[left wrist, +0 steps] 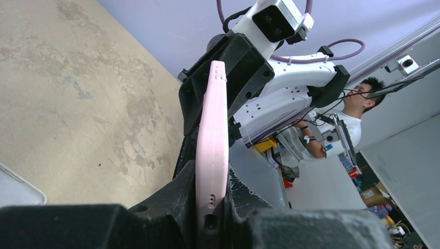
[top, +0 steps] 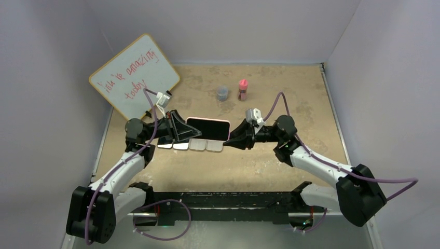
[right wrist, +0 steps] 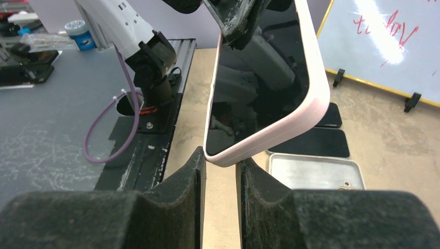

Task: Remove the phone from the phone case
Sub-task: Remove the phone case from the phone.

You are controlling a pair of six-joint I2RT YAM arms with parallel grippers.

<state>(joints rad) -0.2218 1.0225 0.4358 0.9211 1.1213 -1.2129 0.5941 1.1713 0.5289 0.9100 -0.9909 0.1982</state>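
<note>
A phone (top: 208, 128) with a dark screen sits in a pink case and is held off the table. My left gripper (top: 181, 129) is shut on its left end. In the left wrist view the case's pink edge (left wrist: 212, 140) stands upright between my fingers (left wrist: 211, 207). My right gripper (top: 236, 136) is at the phone's right end. In the right wrist view the dark screen (right wrist: 259, 88) and pink case rim (right wrist: 314, 104) tilt above my right gripper (right wrist: 221, 161). Its jaws stand a narrow gap apart, with the case's lower corner just at the fingertips.
A row of flat phones and cases (top: 197, 146) lies on the table under the held phone; the right wrist view shows a clear case (right wrist: 314, 171) and dark phones (right wrist: 311, 142). A whiteboard (top: 135, 75) leans at back left. A grey cup (top: 222, 93) and pink bottle (top: 242, 89) stand behind.
</note>
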